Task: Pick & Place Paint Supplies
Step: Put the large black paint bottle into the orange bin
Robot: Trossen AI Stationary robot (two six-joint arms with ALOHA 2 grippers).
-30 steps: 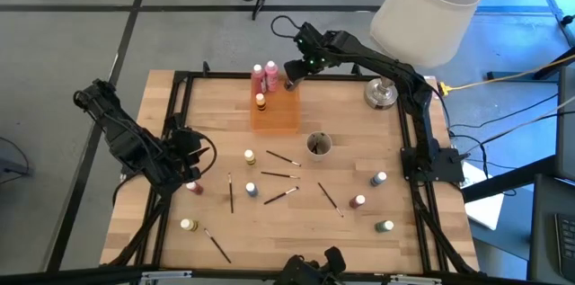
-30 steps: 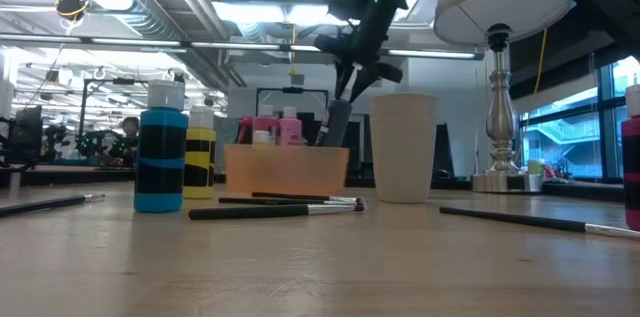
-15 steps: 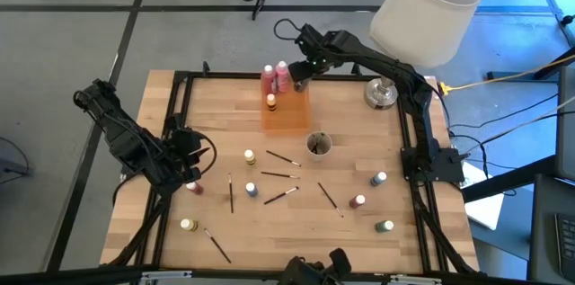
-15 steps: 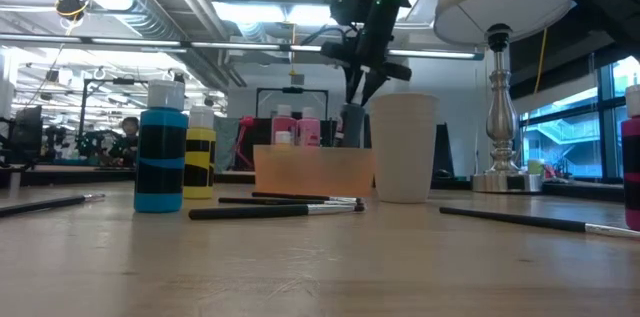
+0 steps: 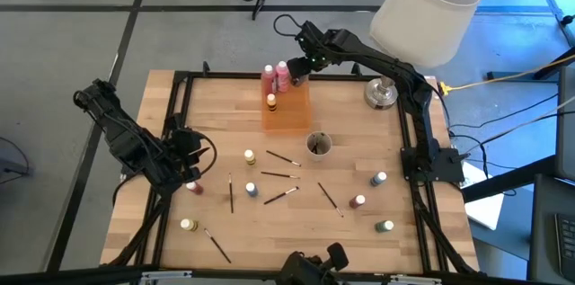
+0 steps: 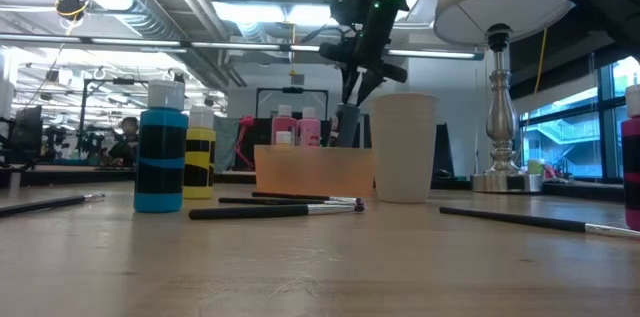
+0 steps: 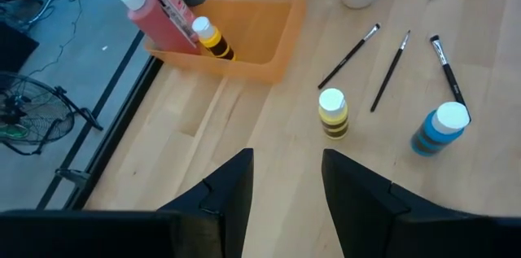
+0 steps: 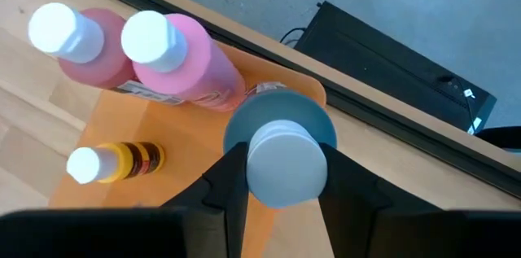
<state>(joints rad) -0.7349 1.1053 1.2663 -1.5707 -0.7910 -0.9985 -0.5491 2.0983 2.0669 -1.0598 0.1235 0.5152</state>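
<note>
My right gripper [image 5: 295, 69] is shut on a grey paint bottle [image 8: 277, 128] with a white cap, at the far right corner of the orange tray [image 5: 287, 112]. Two pink bottles [image 5: 275, 75] and a small yellow one [image 5: 271, 102] stand in the tray. More bottles, among them a yellow [image 5: 250, 156], a blue [image 5: 252, 190] and a red one [image 5: 193, 186], stand on the table among several loose brushes [image 5: 280, 174]. My left gripper [image 7: 285, 160] hangs open over the table's left side, nothing between its fingers. My right gripper pinches the grey bottle by its white cap [image 8: 285, 164], between its two fingers. The fingers come from above, slanting down. The bottle hangs nearly upright [image 6: 347, 122]; the tray's wall hides its lower end.
A pale round cup [image 5: 319, 145] stands just near of the tray. A lamp with a metal foot [image 5: 381, 93] and a wide white shade [image 5: 427, 6] stands at the far right. Blue [image 5: 379, 179], red [image 5: 358, 202] and green [image 5: 384, 227] bottles stand near right.
The orange tray, with the pink and yellow bottles in it, has slid toward the table's right edge and now rests. The grey bottle in my right gripper has come from tilted to nearly upright, still held.
</note>
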